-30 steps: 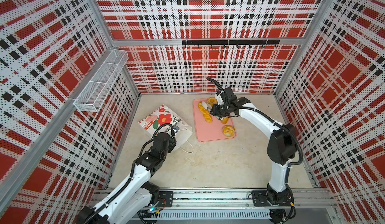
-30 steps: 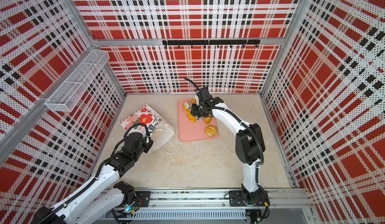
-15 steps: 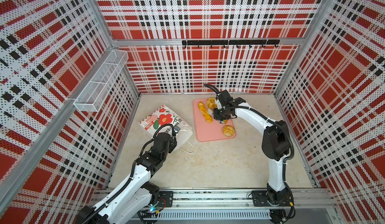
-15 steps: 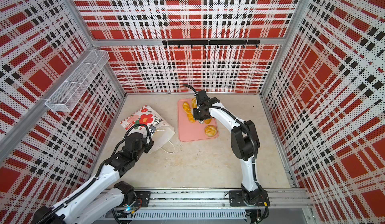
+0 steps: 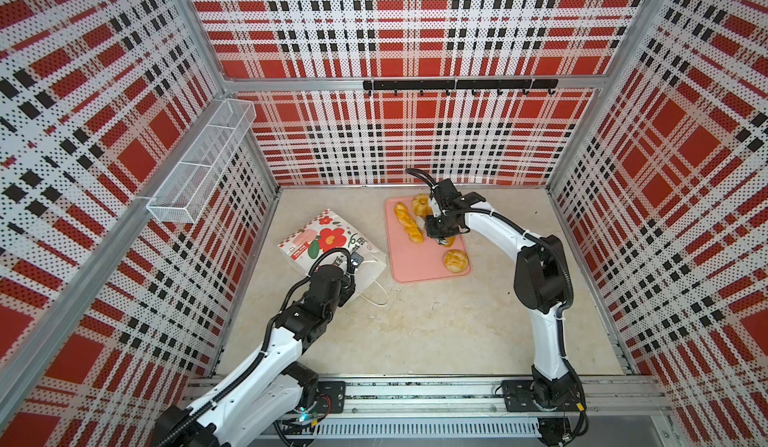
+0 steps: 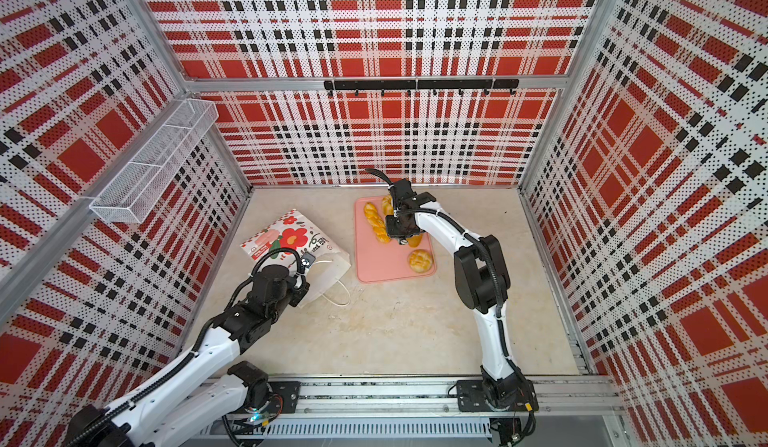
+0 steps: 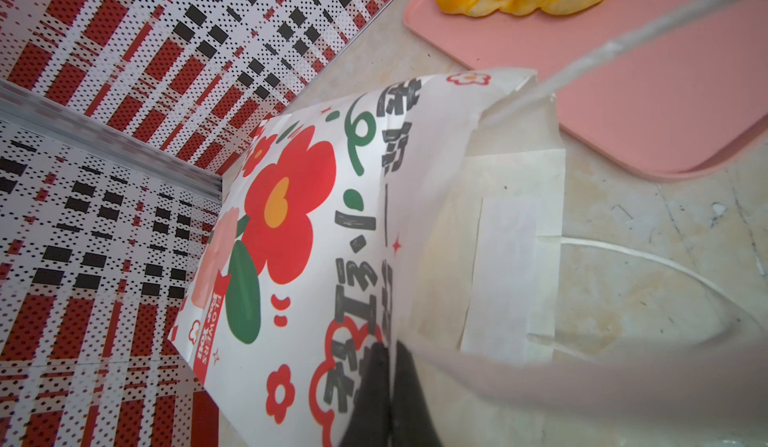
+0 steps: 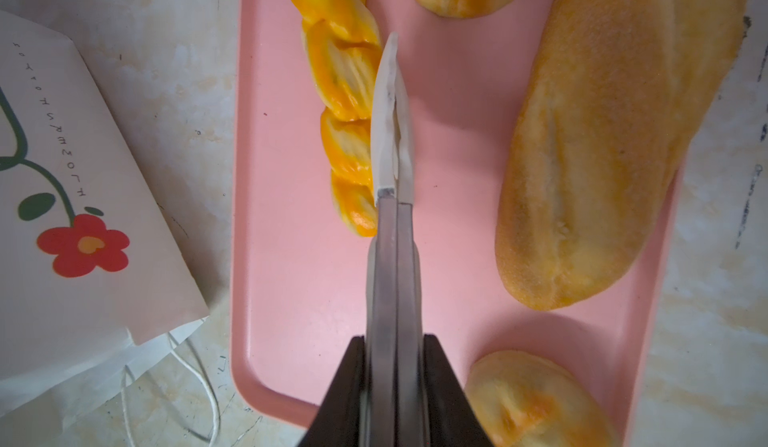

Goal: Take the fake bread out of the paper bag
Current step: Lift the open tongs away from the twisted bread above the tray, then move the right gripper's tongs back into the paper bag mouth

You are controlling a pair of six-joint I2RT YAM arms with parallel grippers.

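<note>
The white paper bag [image 5: 328,241] [image 6: 286,237] with red flowers lies on its side left of a pink tray [image 5: 415,268]. My left gripper [image 7: 388,366] is shut on the rim of its mouth [image 7: 415,258]; the inside is hidden. On the tray rest pieces of fake bread: a braid [image 5: 407,224] [image 8: 345,91], a fluted ring [image 5: 419,204], a round bun [image 5: 456,260] [image 8: 536,403] and a long loaf [image 8: 602,154]. My right gripper [image 8: 395,341] [image 5: 440,233] is shut on metal tongs [image 8: 392,154]. Their white tips are closed and empty beside the braid.
A white cord handle [image 5: 376,295] of the bag trails on the floor toward the front. A wire basket [image 5: 199,166] hangs on the left wall and a black hook rail [image 5: 457,85] on the back wall. Plaid walls close in three sides.
The right arm's elbow has swung left and its gripper has edged nearer over the tray. The left arm and the bag have stayed put.
</note>
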